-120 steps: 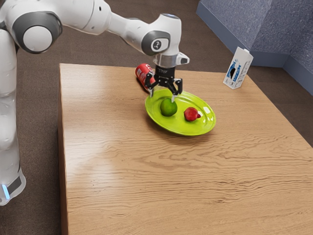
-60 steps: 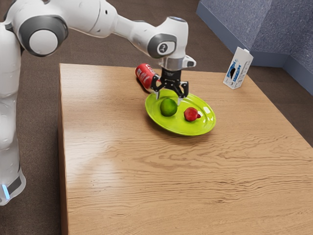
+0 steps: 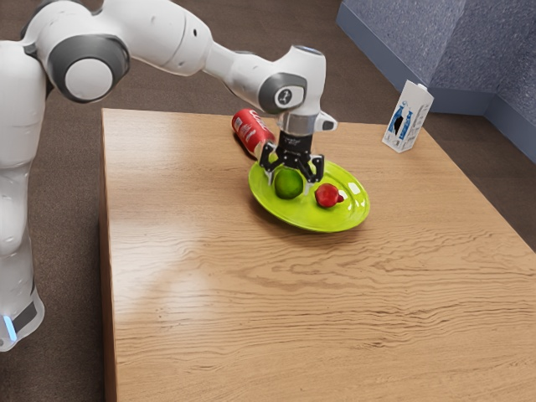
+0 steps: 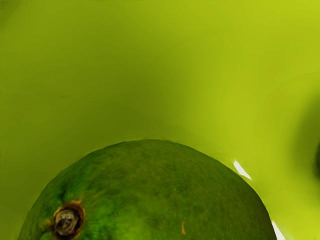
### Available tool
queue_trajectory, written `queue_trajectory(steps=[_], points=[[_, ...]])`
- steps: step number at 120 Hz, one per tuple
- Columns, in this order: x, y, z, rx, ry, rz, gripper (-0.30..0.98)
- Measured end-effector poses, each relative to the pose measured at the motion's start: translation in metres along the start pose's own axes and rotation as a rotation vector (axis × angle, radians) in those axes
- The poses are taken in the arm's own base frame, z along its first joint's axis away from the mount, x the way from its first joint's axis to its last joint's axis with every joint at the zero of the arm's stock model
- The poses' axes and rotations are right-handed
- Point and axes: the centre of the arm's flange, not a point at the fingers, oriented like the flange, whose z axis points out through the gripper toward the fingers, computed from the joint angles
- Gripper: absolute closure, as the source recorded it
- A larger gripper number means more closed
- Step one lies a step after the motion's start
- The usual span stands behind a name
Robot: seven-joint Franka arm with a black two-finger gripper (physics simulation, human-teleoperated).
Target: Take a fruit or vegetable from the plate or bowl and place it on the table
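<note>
Room: a brown floor (image 3: 67, 209) and blue-grey walls (image 3: 419, 46) lie beyond the wooden desk (image 3: 251, 318).
Just changed: my gripper (image 3: 290, 183) has come down and a little toward the exterior view's right over the last second, from above the plate's far rim to the round green fruit (image 3: 289, 185).
Gripper: my two fingers stand apart, one on each side of the green fruit; I see no clamp on it.
Green fruit: on the green plate (image 3: 306, 221), where it was a second ago; its brown stem scar (image 4: 67, 221) shows close under my hand in the wrist view.
Meaning for the task: I judge the approach nearly done and the grasp next, with lift, carry and set-down all to come.
Red fruit: on the same plate (image 3: 327, 196), just beside my finger on the exterior view's right; it has not shifted.
Next move: settle low around the fruit's middle, then close evenly.
Risk: a high or off-centre squeeze could make the round skin slip or roll.
Bystanders: the red can (image 3: 252, 131) lies behind the plate, and the carton (image 3: 407, 117) stands well apart.
</note>
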Motion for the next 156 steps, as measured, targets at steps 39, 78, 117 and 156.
queue_trajectory(steps=[39, 78, 117, 156], points=[[0.003, -0.002, 0.003, -0.021, -0.021, -0.024, 0.2], [0.001, 0.015, -0.022, -0.071, 0.006, -0.015, 0.3], [-0.132, 0.247, -0.107, -0.305, 0.274, 0.395, 0.29], [-0.137, 0.277, -0.08, -0.397, 0.284, 0.367, 0.13]])
